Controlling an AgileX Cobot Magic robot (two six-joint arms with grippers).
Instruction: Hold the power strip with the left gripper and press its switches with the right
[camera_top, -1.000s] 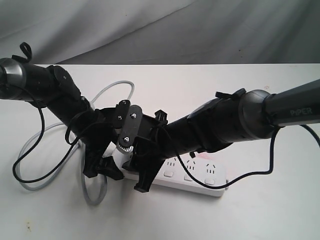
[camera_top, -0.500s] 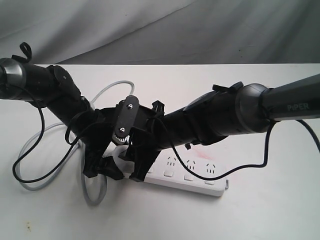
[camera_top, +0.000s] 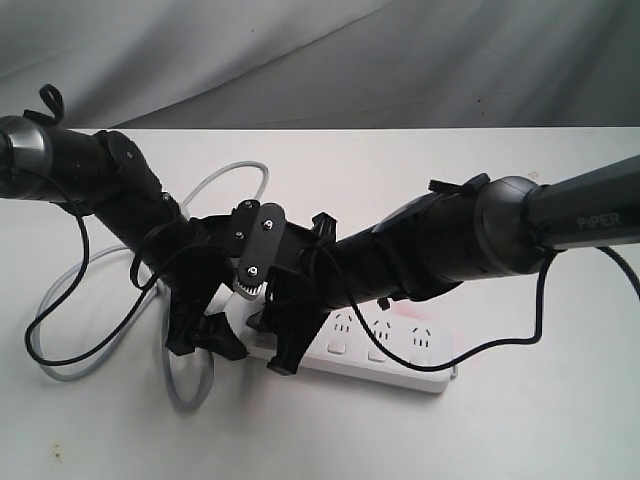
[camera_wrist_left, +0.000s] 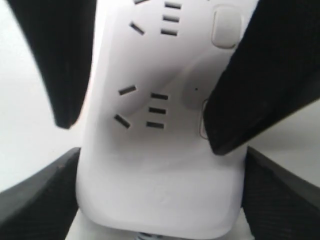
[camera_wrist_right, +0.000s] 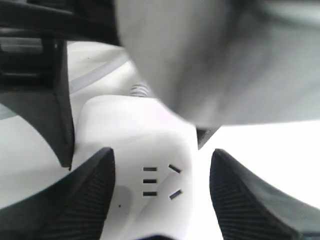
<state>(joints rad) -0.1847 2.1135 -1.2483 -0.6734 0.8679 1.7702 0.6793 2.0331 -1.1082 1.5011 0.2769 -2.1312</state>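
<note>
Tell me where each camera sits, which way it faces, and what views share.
Exterior view: raised, off the arms, facing down at the table; left end effector and right end effector meet on the power strip.
Left wrist view: on the left arm, looking along the left end effector, whose fingers flank the strip's rounded end.
Right wrist view: on the right arm, looking past the right end effector at that end.
Shared: both wrist views show its socket slots.

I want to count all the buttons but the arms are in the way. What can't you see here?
Exterior view: the left gripper and right gripper cover the cord end of the power strip and any switches there.
Left wrist view: a black finger hides most of one switch.
Right wrist view: a blurred grey shape fills the top.
The cord has no plug in view.
</note>
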